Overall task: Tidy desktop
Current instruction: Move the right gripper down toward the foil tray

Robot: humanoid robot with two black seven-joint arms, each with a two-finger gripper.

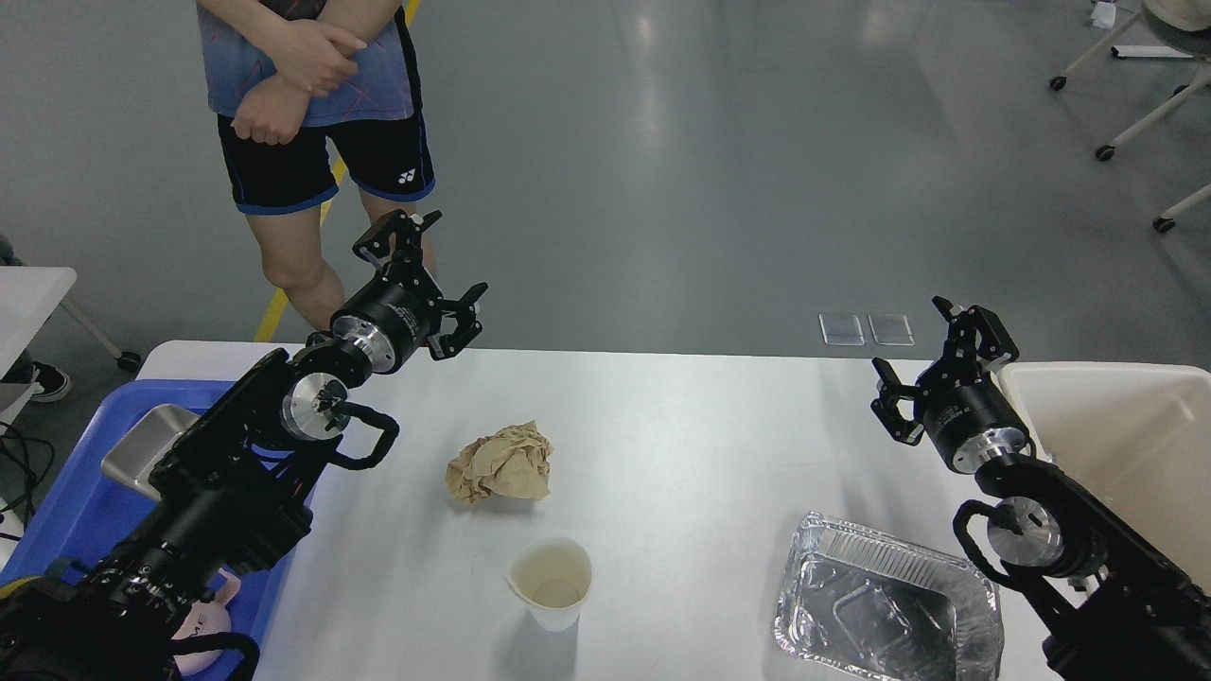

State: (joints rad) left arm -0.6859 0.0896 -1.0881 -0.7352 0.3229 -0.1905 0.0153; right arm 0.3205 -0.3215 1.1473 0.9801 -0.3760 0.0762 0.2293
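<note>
Both claws stand wide open and empty: left gripper [428,274], right gripper [932,364]. Below-right of the left, crumpled paper [501,462] and paper cup [551,582] clutter the desktop [681,426]; a careless reach likely tips the cup.

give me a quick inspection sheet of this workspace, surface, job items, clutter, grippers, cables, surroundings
surface: white desktop, bare in the middle.
job's things: crumpled brown paper; white paper cup, upright; foil tray, looks empty.
clutter: blue tray at the left edge holding a metal pan; beige bin at the right edge.
grippers: left gripper open, above the far left edge, holding nothing; right gripper open, beside the bin, holding nothing.
cables: black loops on both arms; loose wires at the far left.
surroundings: person standing behind the table; wheeled chair legs far right.
</note>
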